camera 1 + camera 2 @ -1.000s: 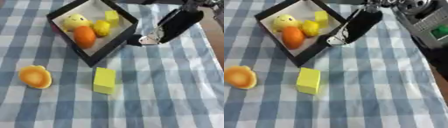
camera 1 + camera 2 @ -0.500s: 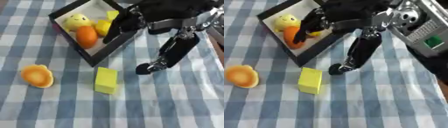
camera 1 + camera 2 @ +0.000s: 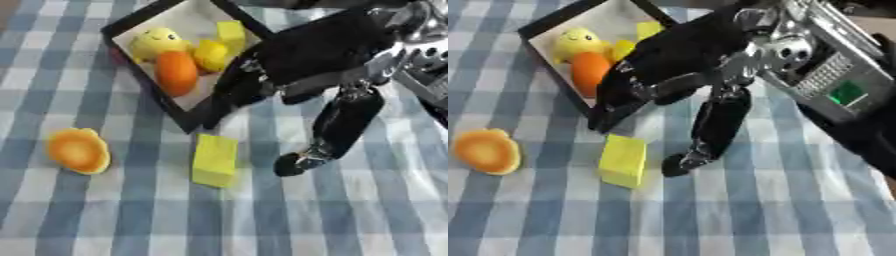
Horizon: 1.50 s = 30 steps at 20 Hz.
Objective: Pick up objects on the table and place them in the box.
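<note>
Fingers of our right hand [image 3: 297, 85] spread unclenched over the yellow block [image 3: 214, 160], box [image 3: 188, 119] at ten o'clock, holding nothing.

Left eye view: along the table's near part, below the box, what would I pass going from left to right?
Orange round thing → yellow block → the fingers of the robot's right hand, reaching down beside the block.
</note>
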Available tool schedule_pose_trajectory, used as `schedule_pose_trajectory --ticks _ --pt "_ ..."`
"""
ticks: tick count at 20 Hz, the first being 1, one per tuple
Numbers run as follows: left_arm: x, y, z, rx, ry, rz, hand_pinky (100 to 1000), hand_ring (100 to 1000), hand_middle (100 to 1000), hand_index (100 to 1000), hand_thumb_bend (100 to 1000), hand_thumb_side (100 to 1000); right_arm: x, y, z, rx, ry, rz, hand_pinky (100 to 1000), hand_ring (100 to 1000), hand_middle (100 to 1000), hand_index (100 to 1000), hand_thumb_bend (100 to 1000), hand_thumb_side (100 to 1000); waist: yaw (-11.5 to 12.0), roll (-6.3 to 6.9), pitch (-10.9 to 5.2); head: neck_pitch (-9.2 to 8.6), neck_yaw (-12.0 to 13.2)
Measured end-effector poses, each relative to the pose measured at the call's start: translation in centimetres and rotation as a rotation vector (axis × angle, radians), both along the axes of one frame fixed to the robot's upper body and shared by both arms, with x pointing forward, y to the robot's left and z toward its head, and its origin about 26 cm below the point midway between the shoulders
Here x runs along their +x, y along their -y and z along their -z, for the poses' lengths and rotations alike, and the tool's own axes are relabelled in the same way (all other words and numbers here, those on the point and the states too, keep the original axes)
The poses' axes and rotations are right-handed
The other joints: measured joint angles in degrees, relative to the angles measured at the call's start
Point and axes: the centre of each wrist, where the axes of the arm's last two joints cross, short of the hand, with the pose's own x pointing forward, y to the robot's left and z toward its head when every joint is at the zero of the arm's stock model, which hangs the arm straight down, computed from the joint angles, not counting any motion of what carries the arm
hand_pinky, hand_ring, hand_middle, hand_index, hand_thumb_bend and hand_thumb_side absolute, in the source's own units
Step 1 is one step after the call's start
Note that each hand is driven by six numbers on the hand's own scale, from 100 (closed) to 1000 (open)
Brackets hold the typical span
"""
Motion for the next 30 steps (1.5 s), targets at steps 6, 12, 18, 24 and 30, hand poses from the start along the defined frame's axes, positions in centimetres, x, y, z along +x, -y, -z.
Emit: schedule_pose_trajectory --ticks 6,12,18,24,30 --pt "0.0 0.0 0.0 0.0 -0.001 0.002 755 777 842 891 850 577 -0.3 -1.1 0.5 -0.024 0.005 -0.03 891 849 780 895 404 176 0.61 -0.01 0.03 0.0 -0.12" --pt "0.0 0.0 0.0 0.0 -0.001 0.002 754 776 843 889 850 577 -0.5 -1.8 0.8 -0.039 0.022 -0.042 894 859 791 897 411 146 0.96 -0.3 0.06 0.0 -0.38" --pt "0.0 0.1 0.0 0.0 -0.001 0.003 754 776 842 888 849 578 -0.6 -2.2 0.7 -0.042 0.057 -0.05 896 867 796 895 407 111 1.07 -0.3 0.08 -0.02 -0.56" --pt "0.0 0.2 -0.1 -0.002 0.002 0.008 754 775 841 887 849 577 -0.7 -2.3 0.8 -0.053 0.09 -0.051 895 870 803 897 412 100 1.27 -0.34 0.26 -0.08 -0.65" --pt "0.0 0.3 -0.1 -0.002 0.004 0.01 754 774 841 885 849 577 0.0 -2.6 1.2 -0.053 0.11 -0.051 890 858 794 892 426 100 1.54 -0.34 0.65 -0.54 -0.96"
